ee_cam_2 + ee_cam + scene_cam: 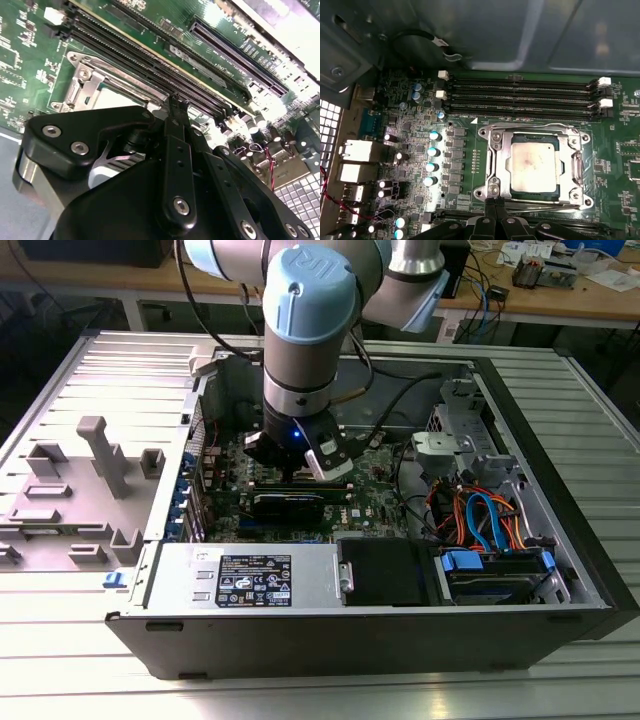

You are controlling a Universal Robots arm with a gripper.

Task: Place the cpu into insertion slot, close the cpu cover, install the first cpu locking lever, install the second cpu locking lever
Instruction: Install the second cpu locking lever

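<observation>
Inside the case, the cpu [534, 161] sits in the slot [495, 192], cover [576, 165] down. Fingers [496, 212] pinched together, empty, touching its edge; slipping could scrape the board [620, 150].

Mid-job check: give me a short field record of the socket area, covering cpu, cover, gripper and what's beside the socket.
cpu: seated in the insertion slot, silver top showing
cpu cover: grey frame lying flat around the cpu
gripper: at the socket's edge, fingers drawn together to a narrow tip
memory strips: long black rows alongside the socket
board: green motherboard inside an open computer case
</observation>
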